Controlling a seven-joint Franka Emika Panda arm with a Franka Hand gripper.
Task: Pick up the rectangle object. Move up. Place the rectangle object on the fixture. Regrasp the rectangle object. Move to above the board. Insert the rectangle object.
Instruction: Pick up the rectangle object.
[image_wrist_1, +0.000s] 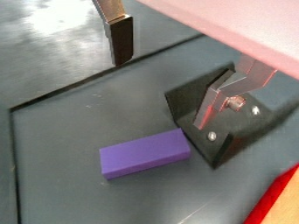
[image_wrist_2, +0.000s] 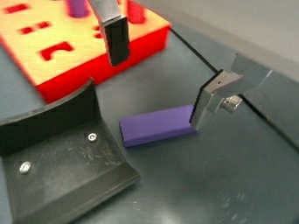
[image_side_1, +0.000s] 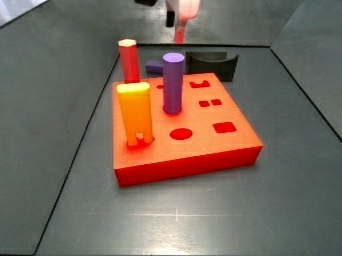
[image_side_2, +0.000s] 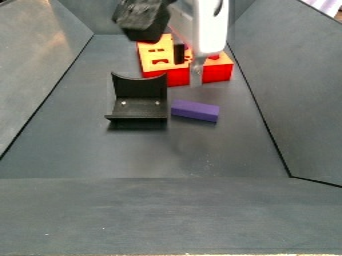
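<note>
A dark grey floor (image_side_2: 160, 200) lies between sloping grey walls (image_side_2: 54, 70), evenly lit.

The gripper (image_wrist_2: 163, 66) above the floor has brushed silver metal fingers (image_wrist_2: 218, 98) with dark matt pads. The purple block (image_wrist_2: 158, 127) looks like smooth matt plastic. The black fixture (image_wrist_2: 65, 162) has a slight sheen, probably plastic; the red board (image_wrist_2: 93, 61) looks matt.

Purple rectangle object (image_side_2: 195, 111), black fixture (image_side_2: 136, 101), red board (image_side_1: 187, 130), silver tool (image_wrist_2: 163, 70) above floor.
</note>
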